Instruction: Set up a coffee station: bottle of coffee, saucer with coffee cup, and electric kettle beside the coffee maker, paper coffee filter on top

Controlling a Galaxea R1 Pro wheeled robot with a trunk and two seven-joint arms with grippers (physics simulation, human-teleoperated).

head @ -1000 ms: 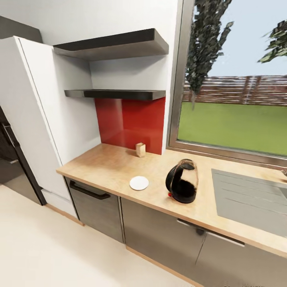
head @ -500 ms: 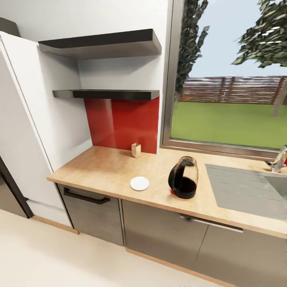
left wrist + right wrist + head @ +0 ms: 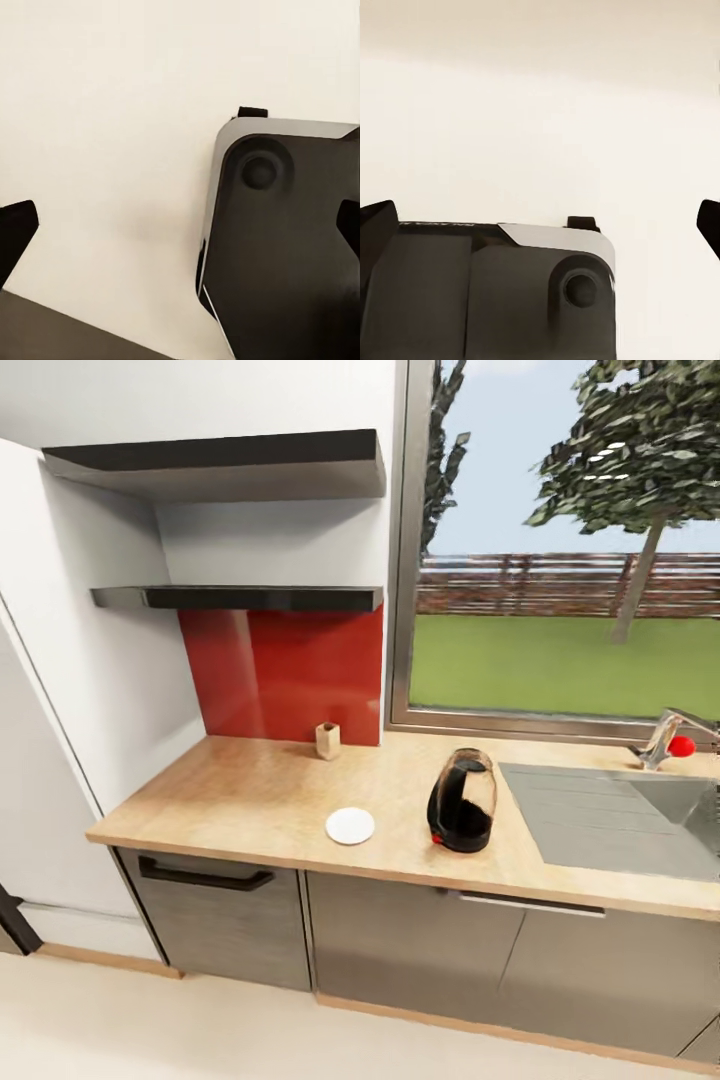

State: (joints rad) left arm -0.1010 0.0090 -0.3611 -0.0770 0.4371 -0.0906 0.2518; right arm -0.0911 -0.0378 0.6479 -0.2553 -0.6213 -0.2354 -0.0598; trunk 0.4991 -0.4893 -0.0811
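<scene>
Two task items in head view on the light wood-grain tabletop (image 3: 250,800): saucer (image 3: 350,826) near the front edge, electric kettle (image 3: 462,801) just right of it, apart, upright, close to the left rim of the inset sink (image 3: 610,815). Small tan block (image 3: 327,740) at the far side against the red backsplash (image 3: 285,670). Two dark shelves (image 3: 240,597) above, no contents discernible from this angle. Kettle judged rigid, glass-bodied, fragile and moderately heavy, smooth on the body; best taken by the black loop handle facing the near left. Saucer judged light, thin, brittle, lying flat; best pinched at the rim, or slid toward the front edge for access. Ample open tabletop left of the saucer; limits at the front drop-off, the sink recess on the right, and the shelves overhead. Wrist views: pale floor and dark robot base panels, with dark fingertip corners at the frame sides, set wide apart; both grippers judged spread, nothing between the fingers.
</scene>
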